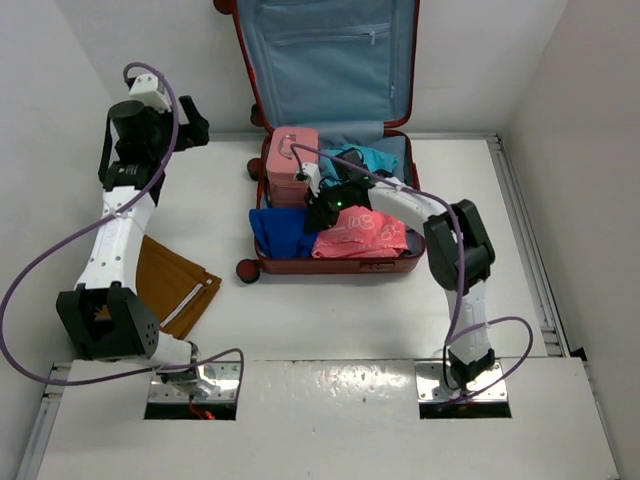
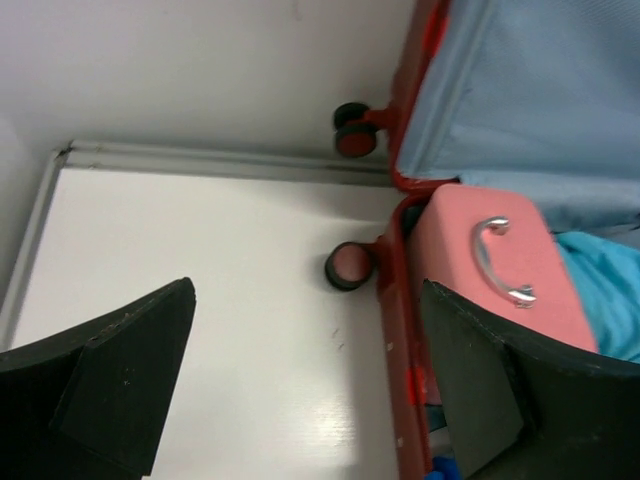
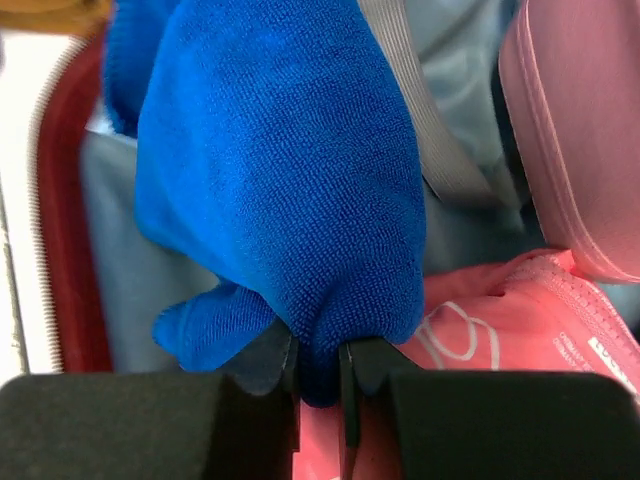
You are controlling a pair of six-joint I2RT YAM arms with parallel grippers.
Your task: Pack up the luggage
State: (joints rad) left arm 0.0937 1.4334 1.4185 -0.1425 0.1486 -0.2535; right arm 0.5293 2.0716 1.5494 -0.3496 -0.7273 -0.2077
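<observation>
The luggage (image 1: 262, 262), a dark red hard-shell suitcase, lies open with its blue-grey lined lid (image 1: 330, 60) upright against the back wall. Inside are a pink box case (image 1: 292, 165), a teal garment (image 1: 368, 158), a coral printed garment (image 1: 362, 232) and a blue cloth (image 1: 278, 230). My right gripper (image 3: 318, 365) is shut on a fold of the blue cloth (image 3: 280, 170) over the suitcase's left half. My left gripper (image 2: 308, 300) stands wide open above the table beside the suitcase's red rim (image 2: 398, 330), holding nothing.
A brown folded garment (image 1: 175, 282) lies on the table by the left arm. Two suitcase wheels (image 2: 347, 265) stick out at the left side. White walls close in the table on three sides, and a metal rail (image 1: 530, 250) runs along the right.
</observation>
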